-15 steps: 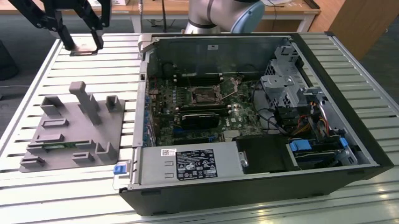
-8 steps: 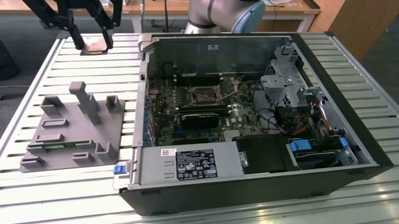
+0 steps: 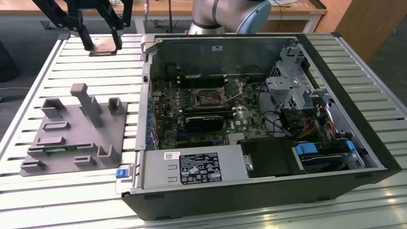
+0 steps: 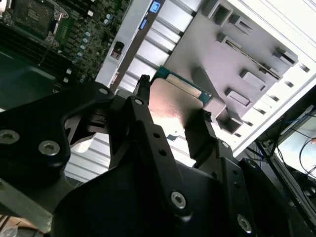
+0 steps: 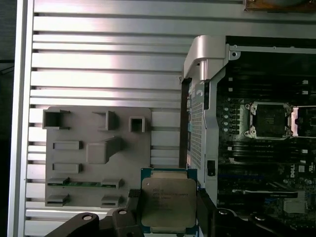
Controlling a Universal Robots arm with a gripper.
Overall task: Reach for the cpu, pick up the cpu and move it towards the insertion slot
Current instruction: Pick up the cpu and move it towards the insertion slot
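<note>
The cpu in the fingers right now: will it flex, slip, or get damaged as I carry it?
The cpu looks like a flat plate with a metal lid, so probably stiff, not floppy. It is held by its edges between the gripper fingers; the smooth metal could slip if jolted. Being thin and small, it is likely light, but may be fragile if knocked.

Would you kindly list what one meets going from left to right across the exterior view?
Grey fixture plate with the claw holding the cpu above the table beside it → insertion slot on the motherboard → drive cage → blue-tabbed drive bay.
</note>
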